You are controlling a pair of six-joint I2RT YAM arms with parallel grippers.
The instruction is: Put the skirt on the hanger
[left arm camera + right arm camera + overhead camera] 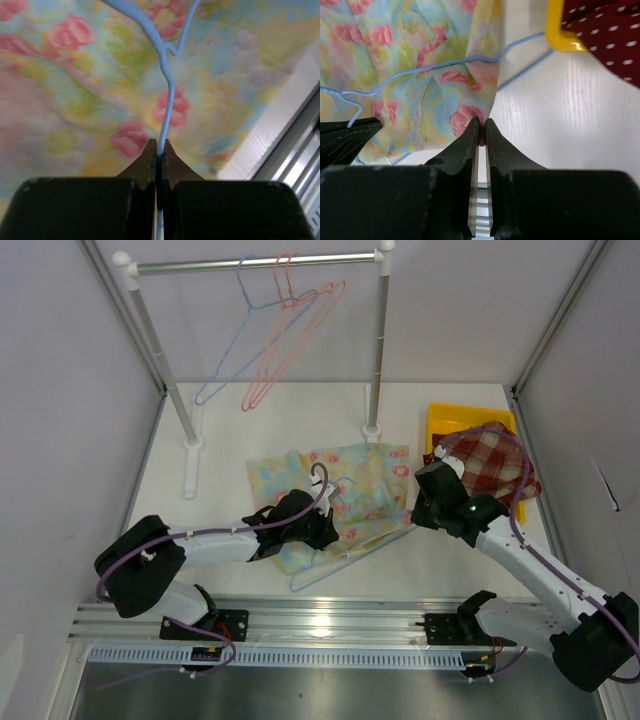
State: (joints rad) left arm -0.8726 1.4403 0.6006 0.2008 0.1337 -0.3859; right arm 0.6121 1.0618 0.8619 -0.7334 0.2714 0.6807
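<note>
The pastel floral skirt (350, 485) lies flat in the middle of the table. A light blue wire hanger (350, 560) lies partly on it, its long bar sticking out at the skirt's near edge. My left gripper (325, 527) is shut on the hanger's wire (167, 100), over the floral cloth (75, 100). My right gripper (415, 515) is shut on the skirt's near right corner (470, 112), its tips (480, 131) pinching the hem. In the right wrist view the hanger (445, 64) crosses the skirt and runs out over the bare table.
A clothes rack (378, 340) stands at the back with blue and pink wire hangers (285, 330) on its bar. A yellow bin (440, 415) holding red plaid cloth (490, 460) sits at the right. An aluminium rail (330, 620) runs along the near edge.
</note>
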